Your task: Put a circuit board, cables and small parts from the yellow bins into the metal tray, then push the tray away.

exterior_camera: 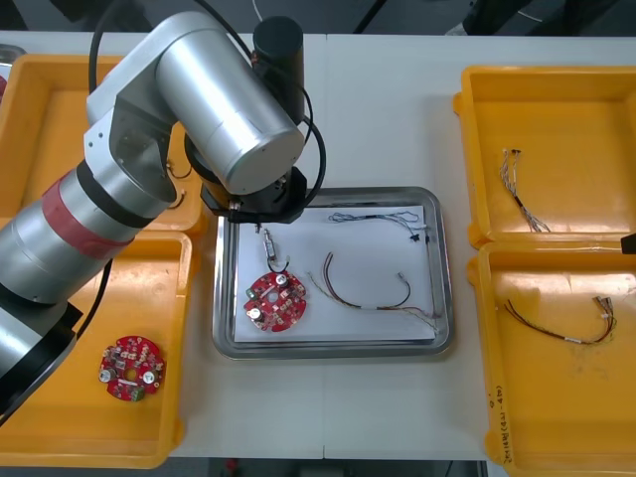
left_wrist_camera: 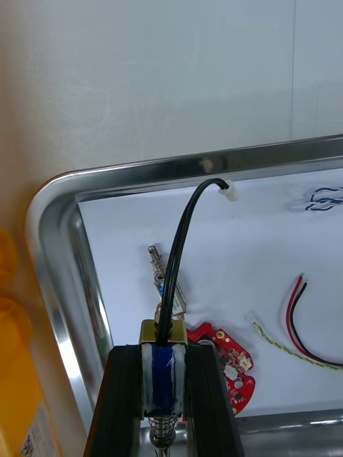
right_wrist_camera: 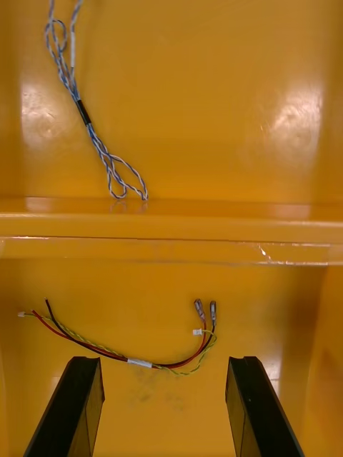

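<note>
Left gripper (left_wrist_camera: pixel 163 357) pinches a small metal part (left_wrist_camera: pixel 163 332), long axis along the fingers (left_wrist_camera: pixel 125 403), directly over the tray (left_wrist_camera: pixel 57 271) beside the circuit board (left_wrist_camera: pixel 239 375); right gripper (right_wrist_camera: pixel 163 400), spread, hovers over a bin (right_wrist_camera: pixel 286 307).

The left arm (exterior_camera: pixel 199 109) sprawls across the left-hand yellow bins (exterior_camera: pixel 40 119) and covers the far-left corner of the metal tray (exterior_camera: pixel 445 268), so that way is blocked. Inside, the circuit board (exterior_camera: pixel 276 300) and a loose metal part (exterior_camera: pixel 269 244) crowd the left side. The red and yellow cable (exterior_camera: pixel 363 298) crosses the middle, and the blue and white cable (exterior_camera: pixel 378 216) lines the far edge. The table (exterior_camera: pixel 378 119) beyond the tray lies open.
</note>
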You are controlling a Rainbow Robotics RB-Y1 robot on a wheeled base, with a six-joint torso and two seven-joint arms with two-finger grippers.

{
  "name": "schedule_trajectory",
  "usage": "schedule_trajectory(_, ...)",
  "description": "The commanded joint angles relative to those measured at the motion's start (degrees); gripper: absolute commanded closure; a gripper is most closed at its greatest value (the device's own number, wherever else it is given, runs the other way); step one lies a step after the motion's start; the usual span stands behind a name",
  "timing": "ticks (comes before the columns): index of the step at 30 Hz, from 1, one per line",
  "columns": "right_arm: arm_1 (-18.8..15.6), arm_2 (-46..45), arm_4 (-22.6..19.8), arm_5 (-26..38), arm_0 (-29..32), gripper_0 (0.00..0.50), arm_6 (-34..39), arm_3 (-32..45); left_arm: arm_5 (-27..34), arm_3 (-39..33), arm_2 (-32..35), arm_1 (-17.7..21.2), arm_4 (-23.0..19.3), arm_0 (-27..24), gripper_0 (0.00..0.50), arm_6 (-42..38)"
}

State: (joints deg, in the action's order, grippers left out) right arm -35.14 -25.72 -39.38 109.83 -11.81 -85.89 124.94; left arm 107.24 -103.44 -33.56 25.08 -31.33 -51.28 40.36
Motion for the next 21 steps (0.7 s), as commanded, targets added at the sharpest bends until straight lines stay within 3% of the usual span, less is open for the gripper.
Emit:
schedule_trajectory(1,-2.1,-1.7,-0.6,0.2,2.6,0.000,1.8,2.3,-3.0,0.7,-2.5,-1.5,1.5,1.8,0.499,-1.2)
schedule_trajectory(12,-1.9,-1.7,-0.6,0.2,5.0,0.000,3.4,2.2,-11.0,7.5,-6.4,-4.3,5.2,2.0,0.500,-4.0)
schedule_trajectory(21,0.0,-1.4,-0.9,0.2,6.6,0.000,4.5,2.2,-14.1,8.7,-9.8,-4.6,6.1,2.2,0.499,-5.6)
